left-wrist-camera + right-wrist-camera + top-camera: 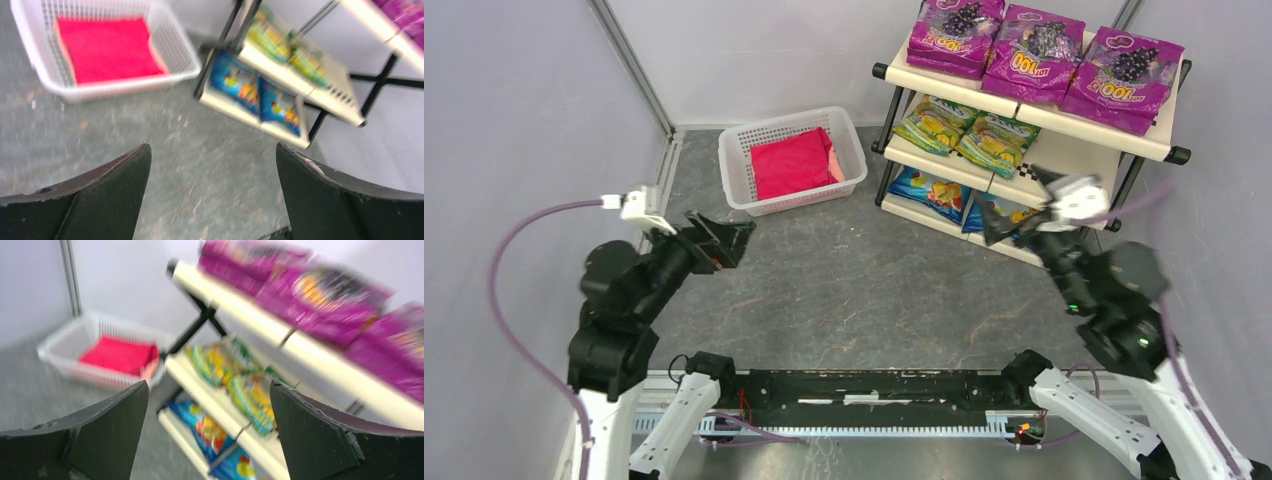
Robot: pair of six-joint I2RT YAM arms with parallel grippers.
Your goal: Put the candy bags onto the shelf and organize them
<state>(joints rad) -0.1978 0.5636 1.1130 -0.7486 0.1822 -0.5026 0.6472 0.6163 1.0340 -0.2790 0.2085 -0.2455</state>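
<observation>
Near the shelf (1076, 152) and its blue candy bags (929, 192), right pincer (1016, 210) gapes apart.

Bright, even light — wrist views blurred.

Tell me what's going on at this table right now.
Two robot arms are moving over the table, with candy bags on the shelf. It holds three purple bags on top, two green-yellow bags in the middle and two blue bags at the bottom. The basket holds only a pink cloth. The left fingers are open and empty over the table near the basket. The right fingers are open and empty in front of the shelf.
</observation>
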